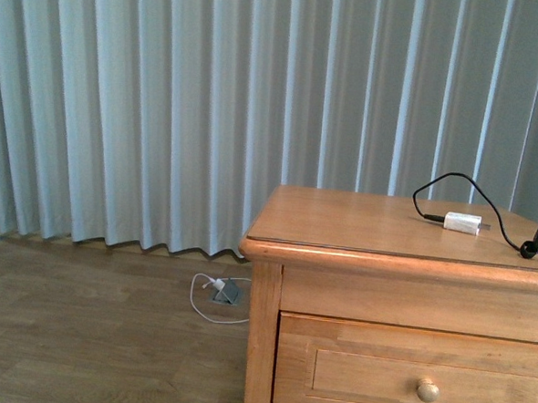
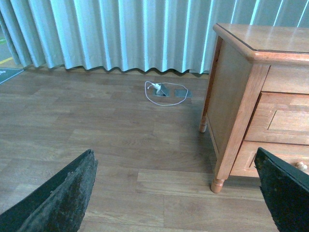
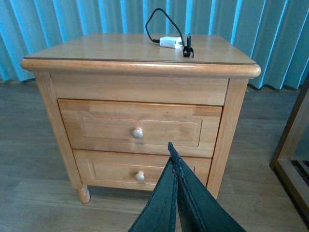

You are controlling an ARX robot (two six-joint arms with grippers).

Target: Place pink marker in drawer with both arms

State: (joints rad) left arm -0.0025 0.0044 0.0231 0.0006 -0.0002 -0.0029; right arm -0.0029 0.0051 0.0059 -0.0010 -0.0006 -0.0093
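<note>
Glossy honey wood cabinet – matt plank floor, cloth curtain.

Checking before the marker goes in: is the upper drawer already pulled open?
No, the upper drawer sits flush in the cabinet, its front panel closed with the round knob untouched.

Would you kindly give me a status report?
Left pincer open, right pincer shut, both empty. Upper drawer closed. Pink marker not visible. Charger block on cabinet top.
</note>
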